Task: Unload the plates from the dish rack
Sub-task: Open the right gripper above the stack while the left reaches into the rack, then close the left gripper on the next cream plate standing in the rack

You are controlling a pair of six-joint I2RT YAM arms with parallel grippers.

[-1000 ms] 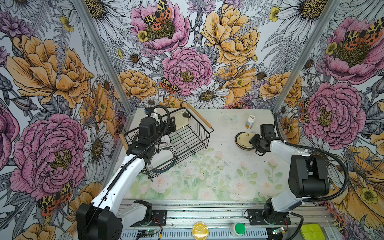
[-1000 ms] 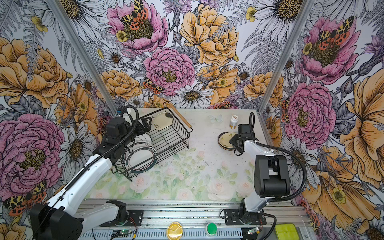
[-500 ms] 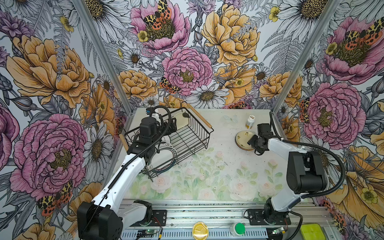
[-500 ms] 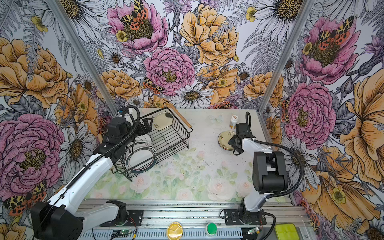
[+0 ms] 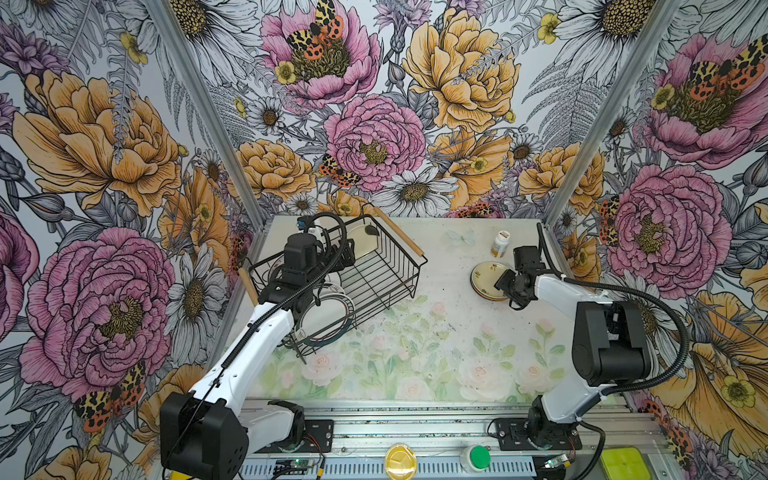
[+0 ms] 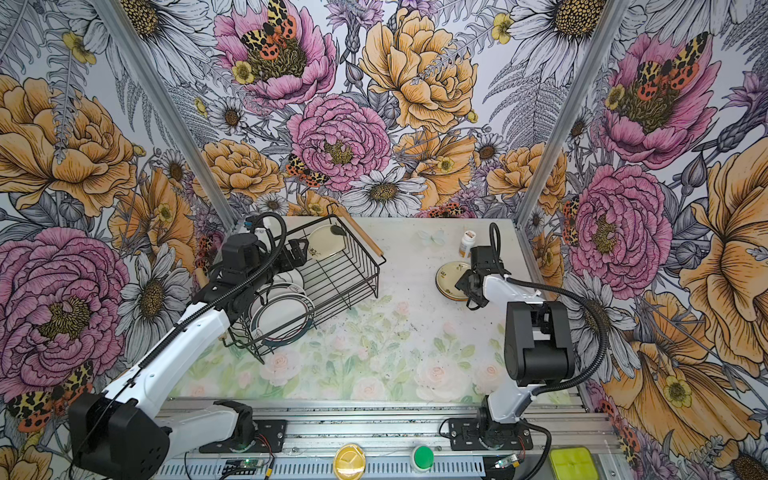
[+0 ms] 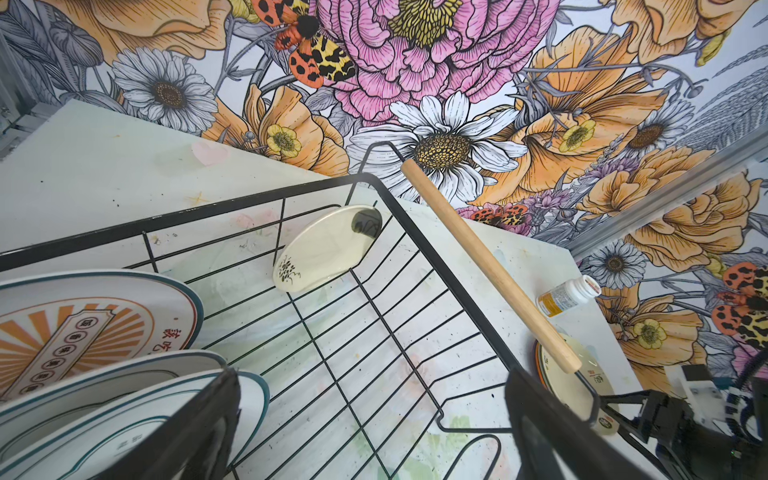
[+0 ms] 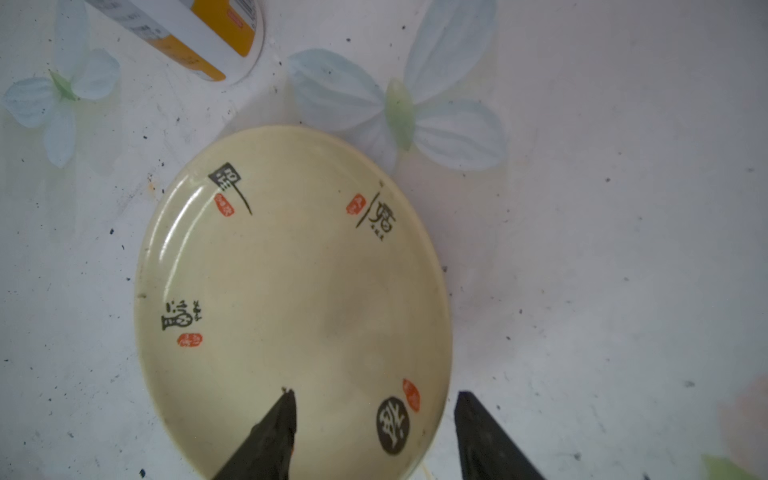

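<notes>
Bright, even light, faint shadows.
Top views are sharp; the right wrist view is hazy, glare streaking the cream plate (image 8: 291,291); left wrist edges bow.

The dish rack (image 5: 386,270) sits left, plates (image 5: 328,316) inside, while a plate stack (image 5: 484,280) (bottle (image 5: 500,244) just behind) lies right.

My cameras
Both top views overlook the whole tabletop (image 5: 449,270); wrist cameras sit close over rack (image 7: 249,203) and plate (image 8: 291,291).

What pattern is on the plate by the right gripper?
Cream plate, black characters with red seals; clearest in right wrist view.
</notes>
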